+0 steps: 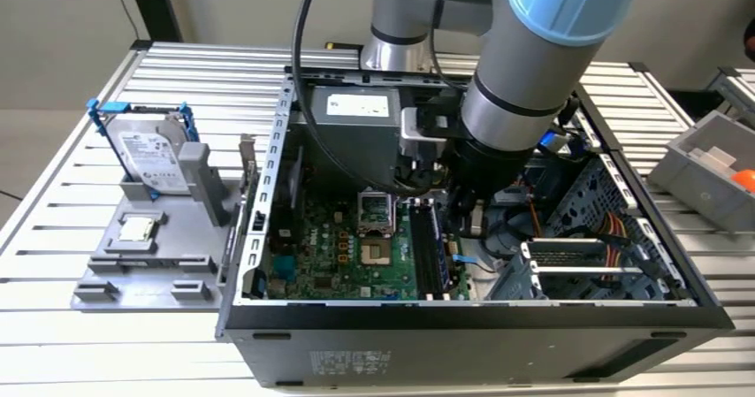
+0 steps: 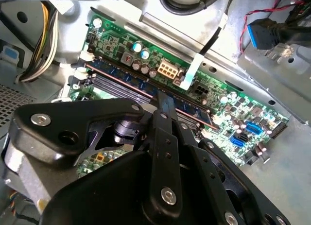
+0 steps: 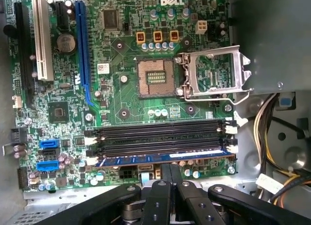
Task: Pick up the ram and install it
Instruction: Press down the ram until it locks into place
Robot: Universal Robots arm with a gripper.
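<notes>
The ram (image 3: 146,160) is a long bluish stick standing in the outermost of the motherboard's black slots (image 3: 160,137), the one nearest the board's edge. It also runs as a blue strip (image 2: 116,75) in the second wrist view. My gripper (image 3: 171,168) is shut, its two black fingers pressed together right at the middle of the ram's top edge. I cannot tell whether the fingertips (image 2: 162,99) touch it. In the exterior view my gripper (image 1: 469,225) reaches down into the open computer case over the slots (image 1: 427,247).
The open CPU socket (image 3: 156,78) with its raised metal frame (image 3: 214,72) lies beyond the slots. Cable bundles (image 3: 272,137) hang at the case wall. Outside the case, a grey fixture (image 1: 141,264) holds a hard drive in a blue frame (image 1: 148,149) and a small square chip (image 1: 140,229).
</notes>
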